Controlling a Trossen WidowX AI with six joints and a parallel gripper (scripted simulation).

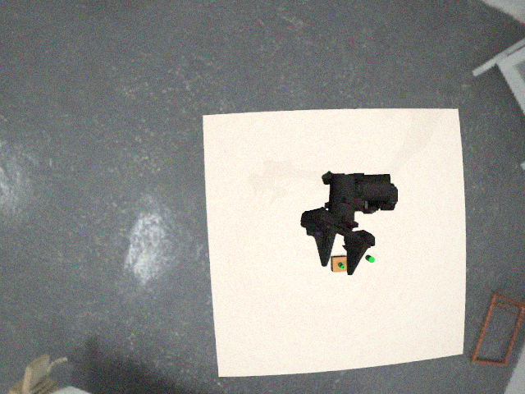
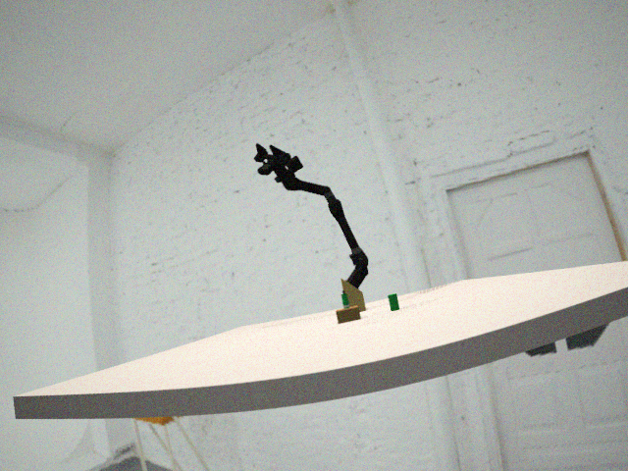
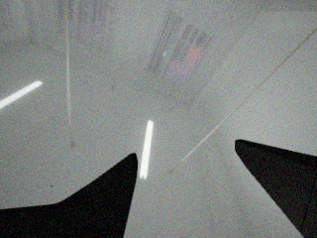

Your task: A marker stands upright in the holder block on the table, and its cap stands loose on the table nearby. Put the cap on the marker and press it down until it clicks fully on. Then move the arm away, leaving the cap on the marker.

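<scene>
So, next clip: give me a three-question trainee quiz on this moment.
1. True or false: the cap is already on the marker.
2. The gripper is: A) shut on the cap, B) open, high above the table, C) touching the block.
3. Fill in: the marker stands in the ___.

Key: 1 false, the cap stands apart on the table. 2 B. 3 block.

White brick wall [image 2: 213, 213], panelled door [image 2: 532, 218], grey floor [image 1: 106, 127]
</scene>
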